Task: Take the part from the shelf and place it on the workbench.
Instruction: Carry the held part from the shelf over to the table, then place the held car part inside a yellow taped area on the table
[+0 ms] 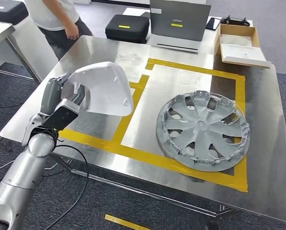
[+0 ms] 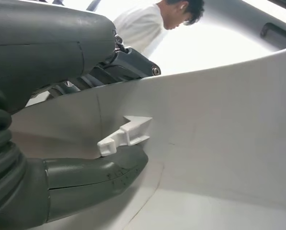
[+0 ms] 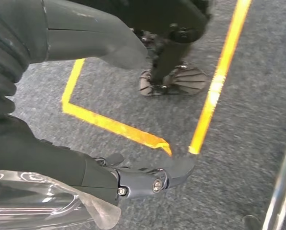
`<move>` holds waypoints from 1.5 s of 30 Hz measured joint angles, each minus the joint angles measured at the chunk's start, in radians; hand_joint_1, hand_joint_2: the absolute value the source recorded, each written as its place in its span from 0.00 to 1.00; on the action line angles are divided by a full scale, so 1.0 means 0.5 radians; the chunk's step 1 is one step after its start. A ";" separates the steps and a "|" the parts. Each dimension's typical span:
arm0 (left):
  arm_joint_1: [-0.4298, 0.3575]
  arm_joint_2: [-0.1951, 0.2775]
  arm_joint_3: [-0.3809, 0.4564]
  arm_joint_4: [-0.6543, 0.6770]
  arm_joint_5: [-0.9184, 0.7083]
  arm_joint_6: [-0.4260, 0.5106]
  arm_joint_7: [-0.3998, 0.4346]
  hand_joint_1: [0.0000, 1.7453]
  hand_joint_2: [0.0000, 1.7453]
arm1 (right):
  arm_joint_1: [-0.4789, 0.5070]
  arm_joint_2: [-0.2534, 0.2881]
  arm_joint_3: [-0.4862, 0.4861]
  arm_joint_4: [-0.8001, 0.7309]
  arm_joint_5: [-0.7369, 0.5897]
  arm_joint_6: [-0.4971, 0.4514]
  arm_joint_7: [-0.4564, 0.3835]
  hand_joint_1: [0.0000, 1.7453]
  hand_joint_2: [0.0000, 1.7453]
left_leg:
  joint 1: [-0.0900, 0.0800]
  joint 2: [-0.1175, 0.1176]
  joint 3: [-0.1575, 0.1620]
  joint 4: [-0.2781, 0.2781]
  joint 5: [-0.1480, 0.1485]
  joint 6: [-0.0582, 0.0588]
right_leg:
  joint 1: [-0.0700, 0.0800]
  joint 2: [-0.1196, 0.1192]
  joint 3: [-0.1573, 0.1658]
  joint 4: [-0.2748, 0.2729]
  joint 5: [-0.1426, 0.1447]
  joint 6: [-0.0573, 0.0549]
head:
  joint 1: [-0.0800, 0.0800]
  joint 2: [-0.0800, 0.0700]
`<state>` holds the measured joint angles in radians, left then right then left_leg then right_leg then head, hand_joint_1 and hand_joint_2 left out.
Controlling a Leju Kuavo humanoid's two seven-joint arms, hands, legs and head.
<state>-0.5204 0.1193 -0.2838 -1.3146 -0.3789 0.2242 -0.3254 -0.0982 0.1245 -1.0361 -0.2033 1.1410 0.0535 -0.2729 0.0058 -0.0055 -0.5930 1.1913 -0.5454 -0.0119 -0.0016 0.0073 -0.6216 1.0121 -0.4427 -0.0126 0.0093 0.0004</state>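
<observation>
I'm holding the white part (image 1: pixel 103 88) in my left hand (image 1: pixel 63 98), my thumb (image 2: pixel 97 175) pressing on its inner face just under a small moulded clip (image 2: pixel 125 134) and my darker fingers (image 2: pixel 130 64) wrapping over the edge, so the hand is clamped on it and the pickup is looking done. The part is hanging above the left end of the metal table (image 1: pixel 97 52), over the smaller yellow-taped box (image 1: pixel 134 98), and from what I'm seeing it is not yet touching the surface; its shell is tilting with the hollow side toward me. A grey wheel cover (image 1: pixel 202 130) is lying flat inside the larger taped area to the right, well apart from my load. My right hand (image 3: pixel 134 179) is hanging low over the carpet with its yellow floor lines (image 3: pixel 108 125), fingers stretched out and gripping nothing as far as I'm making out. A person (image 1: pixel 58 19) is standing at the far left corner of the table. What's left, I'm judging, is the set-down: lowering the part onto the table, letting it settle flat, then letting go.
</observation>
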 joint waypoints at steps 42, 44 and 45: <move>-0.741 0.026 -0.395 1.435 -0.922 -0.205 0.552 1.00 1.00 | 0.000 0.008 0.033 0.002 0.009 0.033 0.043 0.00 1.00 | -0.018 0.002 -0.058 -0.344 0.210 0.042 | -0.010 0.002 0.050 0.001 -0.073 0.057 | -0.001 0.000; -0.745 0.025 -0.403 1.474 -0.937 -0.228 0.580 1.00 1.00 | 0.000 0.008 0.033 0.002 0.006 0.033 0.045 0.00 1.00 | -0.008 0.003 -0.045 -0.361 0.215 0.061 | -0.010 0.000 0.027 0.041 -0.110 0.077 | 0.004 0.000; -0.747 0.024 -0.405 1.492 -0.940 -0.234 0.584 1.00 1.00 | 0.000 0.008 0.033 0.002 0.004 0.033 0.046 0.00 1.00 | -0.002 0.004 -0.039 -0.369 0.218 0.070 | -0.010 -0.001 -0.013 0.121 -0.155 0.085 | 0.007 0.000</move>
<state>-0.8938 0.1313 -0.4864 -0.5688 -0.8489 0.1074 -0.0334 -0.0981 0.1285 -1.0197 -0.2025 1.1429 0.0698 -0.2498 0.0046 -0.0033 -0.6127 1.0070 -0.4364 0.0231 -0.0068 0.0069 -0.6282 1.0724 -0.5201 0.0298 0.0130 0.0004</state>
